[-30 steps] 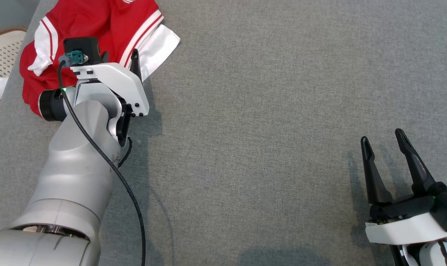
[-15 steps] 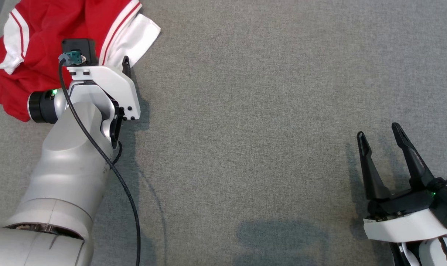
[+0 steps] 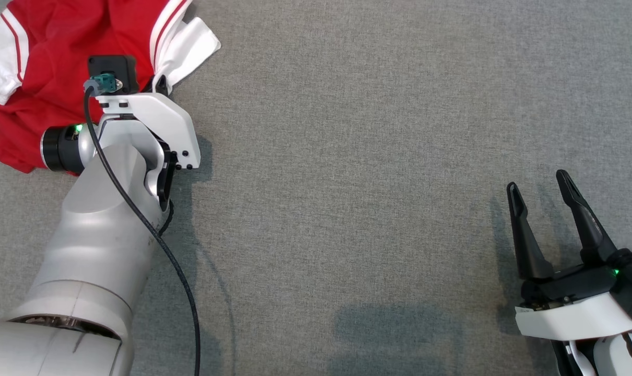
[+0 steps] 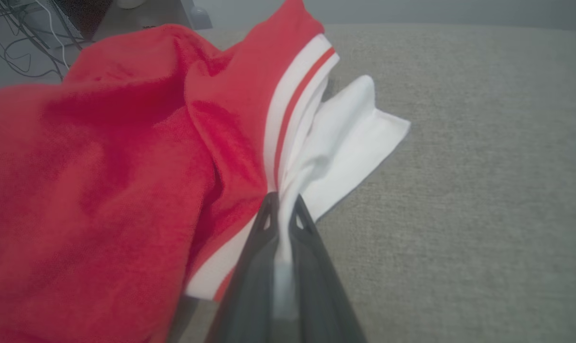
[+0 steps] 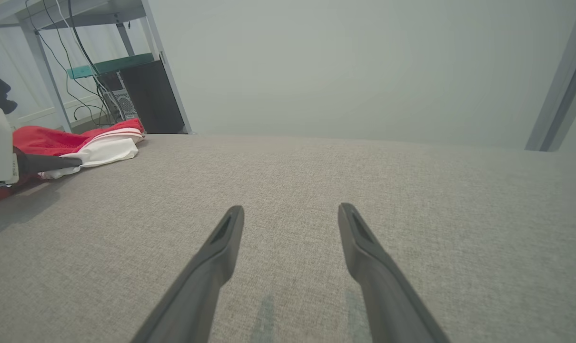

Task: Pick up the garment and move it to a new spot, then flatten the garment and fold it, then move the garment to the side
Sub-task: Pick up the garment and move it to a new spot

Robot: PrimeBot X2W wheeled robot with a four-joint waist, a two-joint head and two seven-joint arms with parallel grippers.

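The worktop (image 3: 358, 156) is covered in grey woven fabric, flat and even, with soft shadows along the lower edge of the frame in the head view. A red garment (image 3: 60, 36) with white panels and red-and-white striped trim lies bunched on it in the upper left of the frame, one white flap reaching out toward the middle.

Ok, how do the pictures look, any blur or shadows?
Head view: sharp, evenly lit, soft shadows on the grey surface. Left wrist view: the garment is blurred up close, the left gripper too. Right wrist view: clear, faint shadows under the right gripper.
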